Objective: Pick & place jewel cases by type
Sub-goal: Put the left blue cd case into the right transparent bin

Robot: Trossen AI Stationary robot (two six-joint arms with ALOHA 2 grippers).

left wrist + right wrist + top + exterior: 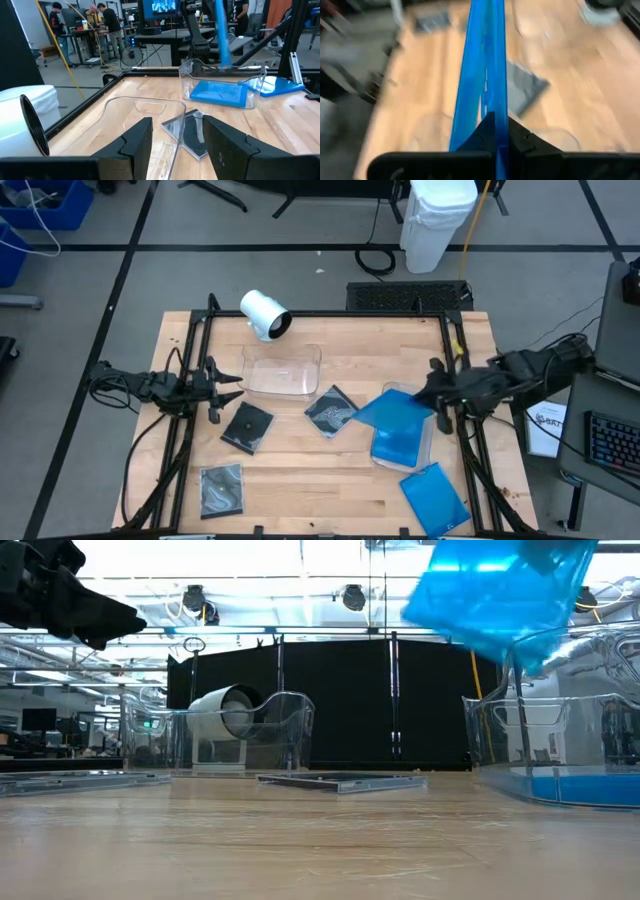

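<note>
My right gripper [432, 398] is shut on a bright blue jewel case [392, 410] and holds it in the air over the right clear tray [425, 448]. A second blue case [396, 446] lies flat in that tray. A third blue case [435, 498] lies on the table near the front right. Three grey cases [247, 426], [331, 410], [221, 488] lie flat on the wood. My left gripper [177, 145] is open and hovers at the left clear tray [283, 370], touching nothing. My right gripper pinches the blue case between its two fingers at the edge [492, 125] nearest the arm, coming from the table's right. The case shows edge-on between the fingers [520, 137] in the right wrist view. It is lifted clear [495, 595] and tilted above the tray.
A white cylinder [265, 315] lies on its side at the table's far edge behind the left tray. Black frame rails [190, 430] run along both sides of the table. Bare wood lies between the grey cases and the front edge. People stand in the room beyond.
</note>
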